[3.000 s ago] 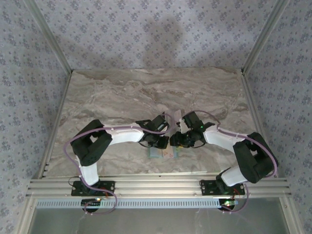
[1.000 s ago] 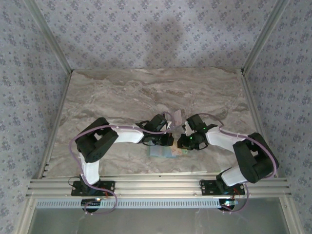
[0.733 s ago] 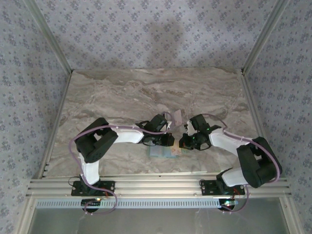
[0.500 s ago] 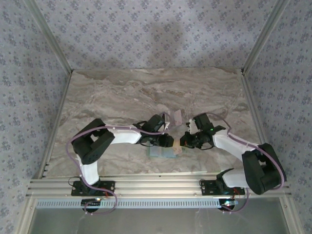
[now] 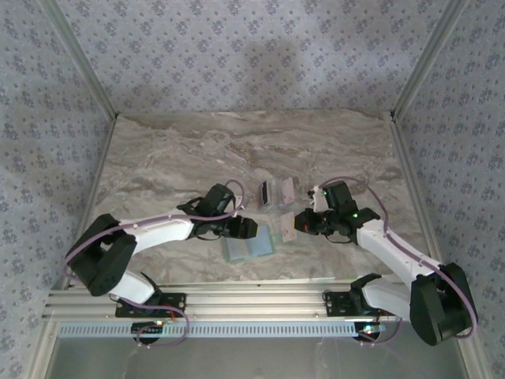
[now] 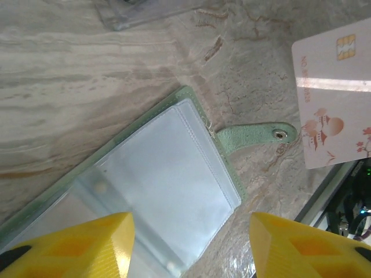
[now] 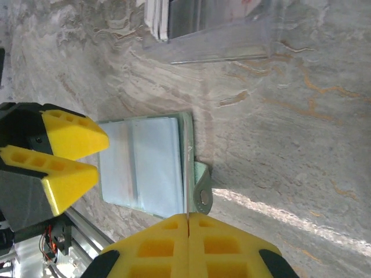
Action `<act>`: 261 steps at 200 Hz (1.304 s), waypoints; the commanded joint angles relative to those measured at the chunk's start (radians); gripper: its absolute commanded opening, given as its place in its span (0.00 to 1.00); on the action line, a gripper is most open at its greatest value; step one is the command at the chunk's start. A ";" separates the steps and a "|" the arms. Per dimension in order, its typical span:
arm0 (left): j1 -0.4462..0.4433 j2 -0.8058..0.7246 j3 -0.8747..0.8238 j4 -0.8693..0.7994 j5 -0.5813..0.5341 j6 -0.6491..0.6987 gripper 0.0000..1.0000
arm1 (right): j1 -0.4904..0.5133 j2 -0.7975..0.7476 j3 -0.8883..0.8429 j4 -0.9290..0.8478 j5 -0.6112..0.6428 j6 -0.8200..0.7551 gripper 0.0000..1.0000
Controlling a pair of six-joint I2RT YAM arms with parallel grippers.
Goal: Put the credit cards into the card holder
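The card holder [image 5: 248, 247], a sage-green bifold with clear pockets, lies open on the marble table [image 5: 173, 150] near its front edge, its snap tab [image 6: 255, 138] pointing toward the right arm. The left gripper [image 5: 243, 228] hovers over the holder, jaws parted and empty. The right gripper [image 5: 302, 225], clenched on a pale pink chip card [image 5: 289, 227], holds it just beside the tab. More credit cards [image 5: 286, 189] stand in a clear plastic stand [image 7: 232, 49] just behind.

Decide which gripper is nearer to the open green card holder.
Left. The left gripper hangs open directly over the card holder; the right gripper, pinching a credit card, sits just beyond its strap.
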 commanded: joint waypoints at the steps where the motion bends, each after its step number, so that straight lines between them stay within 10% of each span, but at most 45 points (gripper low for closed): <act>1: 0.044 -0.045 -0.024 -0.063 -0.033 -0.002 0.54 | 0.029 -0.004 -0.012 0.029 -0.012 0.013 0.00; 38: 0.051 -0.050 -0.025 -0.271 -0.302 -0.008 0.45 | 0.088 0.051 -0.009 0.154 -0.067 0.031 0.00; 261: 0.004 0.074 -0.103 -0.114 -0.268 -0.037 0.26 | 0.234 0.587 0.142 0.451 -0.283 0.064 0.00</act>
